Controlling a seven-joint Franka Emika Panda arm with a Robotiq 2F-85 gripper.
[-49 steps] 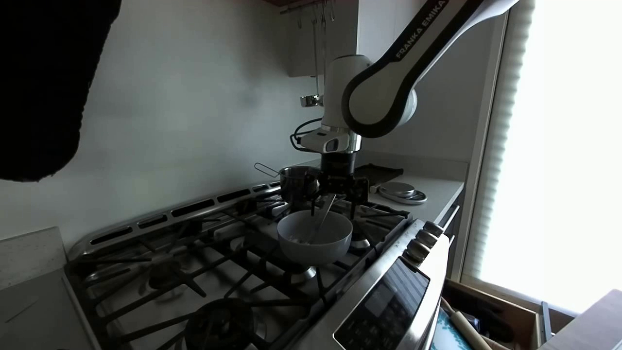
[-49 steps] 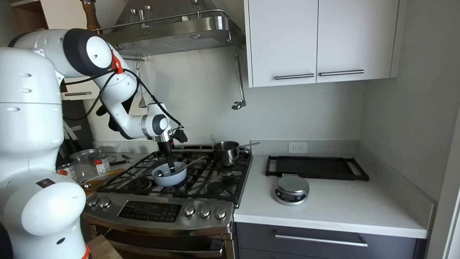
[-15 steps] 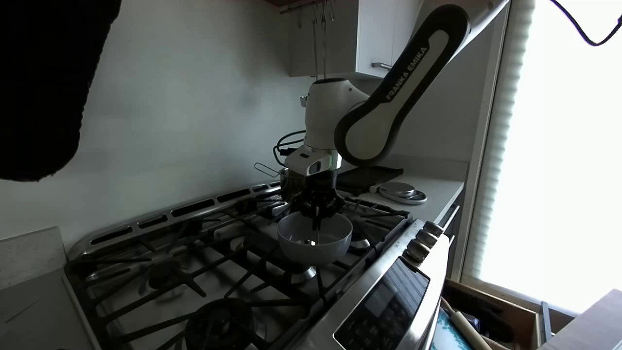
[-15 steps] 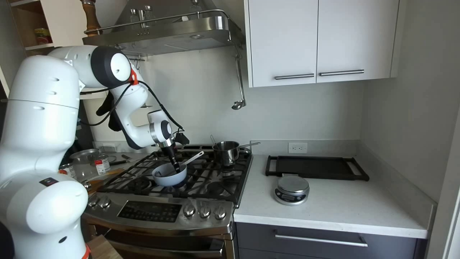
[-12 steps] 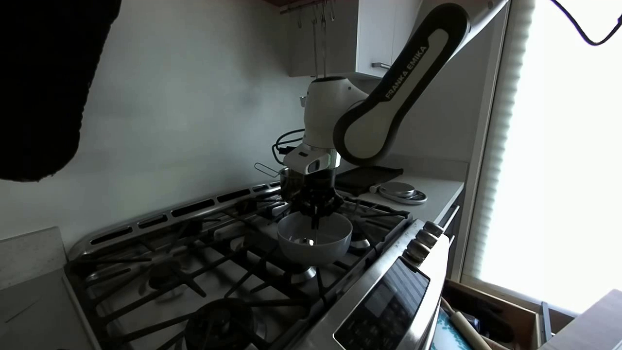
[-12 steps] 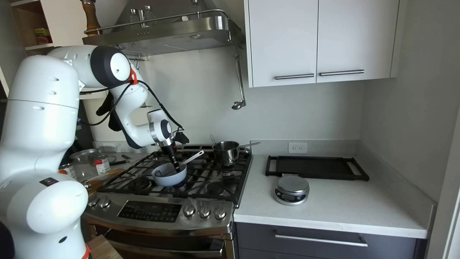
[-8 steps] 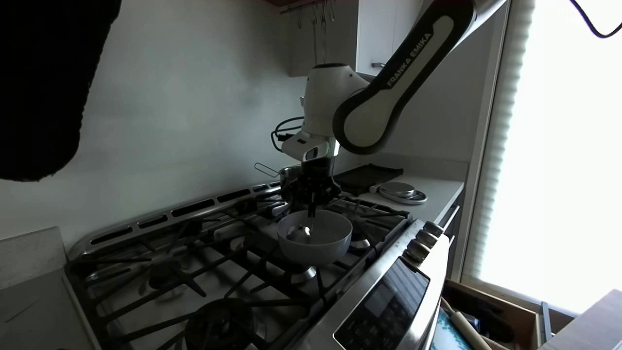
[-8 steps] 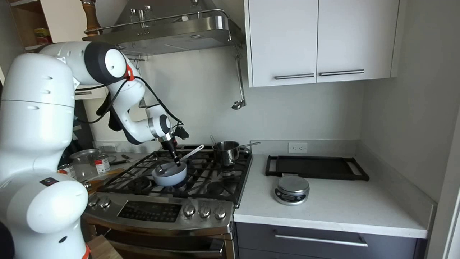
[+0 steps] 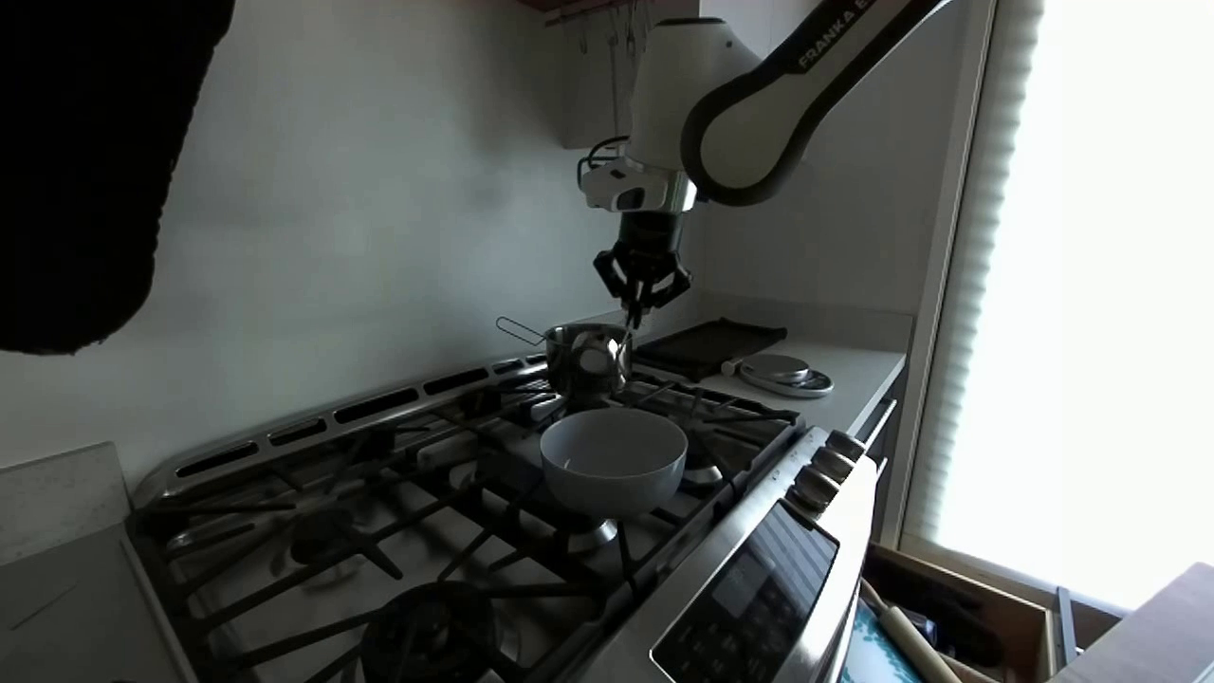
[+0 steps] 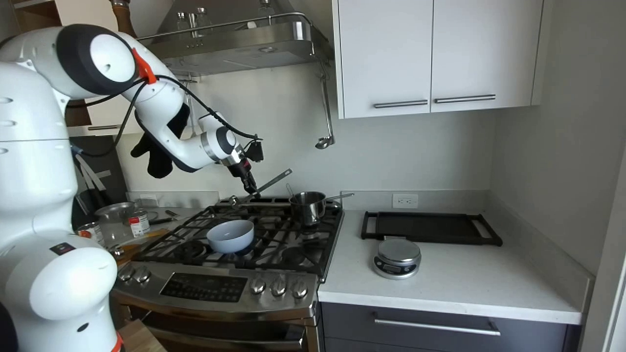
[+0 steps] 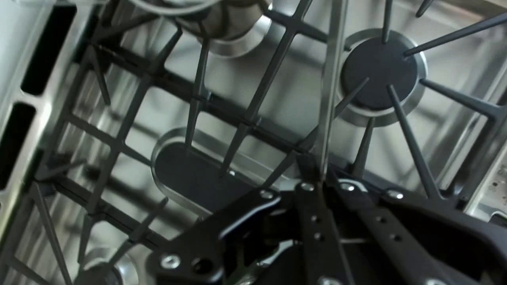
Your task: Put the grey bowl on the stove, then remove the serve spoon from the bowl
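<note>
The grey bowl (image 9: 615,479) rests upright on the grates of the stove (image 10: 161,300), and no spoon shows in it. My gripper (image 9: 634,321) is up in the air behind the bowl, near the steel pot. It is shut on the handle of the serve spoon (image 10: 274,182), a long metal one. In an exterior view the spoon slants, its handle end high toward the pot and its round head low on the far side of the fingers. Looking down in the wrist view, the spoon handle (image 11: 330,79) runs forward from between the fingertips (image 11: 309,166); the head is out of sight there.
A steel pot (image 10: 307,211) stands on the back burner, close to the spoon's handle end. On the counter beside the stove are a kitchen scale (image 10: 398,254) and a black griddle tray (image 10: 425,226). Above hangs the range hood (image 10: 234,44). Cans (image 10: 139,223) stand across the stove.
Three seconds ago the jaws stood apart at the spoon inside the bowl. They have shut on its handle and lifted it up and back, out of the bowl. The bowl has not moved.
</note>
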